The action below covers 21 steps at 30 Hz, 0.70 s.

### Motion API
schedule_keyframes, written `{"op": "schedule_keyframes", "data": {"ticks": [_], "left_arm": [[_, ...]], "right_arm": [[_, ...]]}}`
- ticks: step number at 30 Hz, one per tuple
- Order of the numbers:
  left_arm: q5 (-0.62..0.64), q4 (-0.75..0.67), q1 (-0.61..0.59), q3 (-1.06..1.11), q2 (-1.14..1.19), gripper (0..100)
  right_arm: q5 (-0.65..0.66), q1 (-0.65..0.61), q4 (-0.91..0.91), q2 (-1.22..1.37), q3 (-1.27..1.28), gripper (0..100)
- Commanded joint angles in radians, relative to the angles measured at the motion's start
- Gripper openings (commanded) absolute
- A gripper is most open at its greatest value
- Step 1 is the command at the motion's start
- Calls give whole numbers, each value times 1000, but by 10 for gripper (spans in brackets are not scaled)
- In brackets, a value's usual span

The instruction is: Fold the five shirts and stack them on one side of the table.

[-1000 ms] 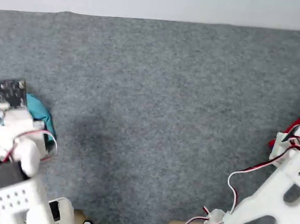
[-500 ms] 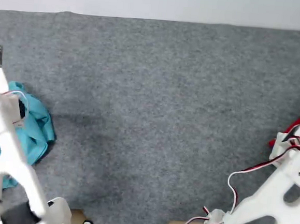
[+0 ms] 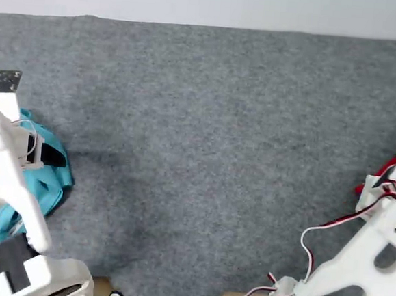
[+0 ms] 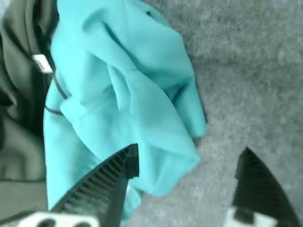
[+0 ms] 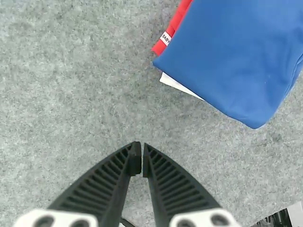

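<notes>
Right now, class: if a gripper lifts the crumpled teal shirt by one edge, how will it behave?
The teal shirt lies in soft folds, so it will probably hang limp rather than hold shape. It looks thin, so likely light. It lies against a dark garment, which might drag along.

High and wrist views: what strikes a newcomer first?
A crumpled turquoise shirt lies at the left edge of the grey felt table, beside dark olive cloth, under the open left gripper. Far right, a folded blue shirt tops a red shirt, near the shut right gripper.
</notes>
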Motion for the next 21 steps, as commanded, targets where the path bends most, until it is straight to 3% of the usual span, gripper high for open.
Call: {"op": "schedule_keyframes", "data": {"ticks": [1,11,21], "left_arm": [[-6,-71,-6,-42,9,334],[8,-186,-5,-44,173,322],[29,-241,57,-42,147,4]], "right_arm": [[-5,-12,36,-38,-6,9],[-5,-12,35,-36,-6,9],[-5,-13,28,-28,-6,9]]}}
